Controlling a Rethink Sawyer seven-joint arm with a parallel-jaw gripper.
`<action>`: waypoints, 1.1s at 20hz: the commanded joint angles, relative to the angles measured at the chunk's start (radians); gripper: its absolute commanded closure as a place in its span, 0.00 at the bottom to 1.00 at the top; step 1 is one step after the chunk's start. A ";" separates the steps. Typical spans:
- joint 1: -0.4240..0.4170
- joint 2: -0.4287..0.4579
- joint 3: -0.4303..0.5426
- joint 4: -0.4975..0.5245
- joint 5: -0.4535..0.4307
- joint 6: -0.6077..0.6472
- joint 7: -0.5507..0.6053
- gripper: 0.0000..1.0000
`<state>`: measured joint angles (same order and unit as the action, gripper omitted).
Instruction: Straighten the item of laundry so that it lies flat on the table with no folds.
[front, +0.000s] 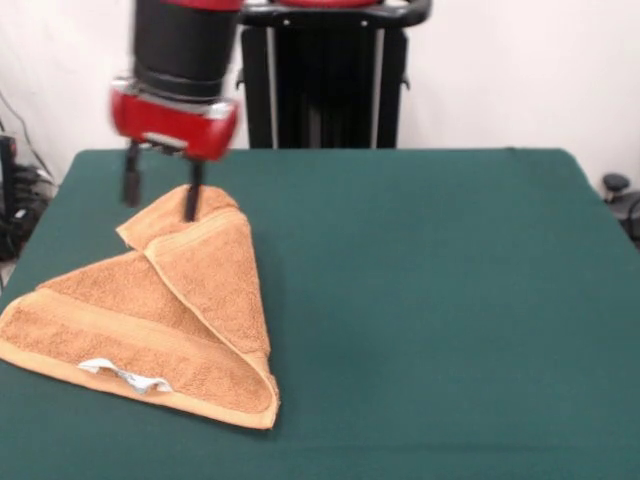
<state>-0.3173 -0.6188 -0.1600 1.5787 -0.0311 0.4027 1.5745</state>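
Observation:
The item of laundry, an orange-tan terry towel, lies folded into a rough triangle on the left part of the dark green table. One flap is folded over the middle, and a small white tag shows near the front edge. My gripper hangs from the red and black arm above the towel's far tip. It is open: one finger hangs well above the towel's top fold, the other finger stands over the table just left of it. Nothing is held.
The table's left edge runs close to the towel's left corner. Dark cables and equipment sit off the table at the left, and a black object shows at the right edge.

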 joint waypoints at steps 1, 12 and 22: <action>-0.152 0.138 0.214 0.083 -0.049 -0.161 0.040 0.00; -0.219 0.199 0.254 0.104 -0.149 -0.270 0.083 0.00; -0.189 0.176 0.204 0.159 -0.151 -0.285 0.152 0.00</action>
<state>-0.5560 -0.4548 -0.0583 1.6069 -0.1555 0.1576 1.5745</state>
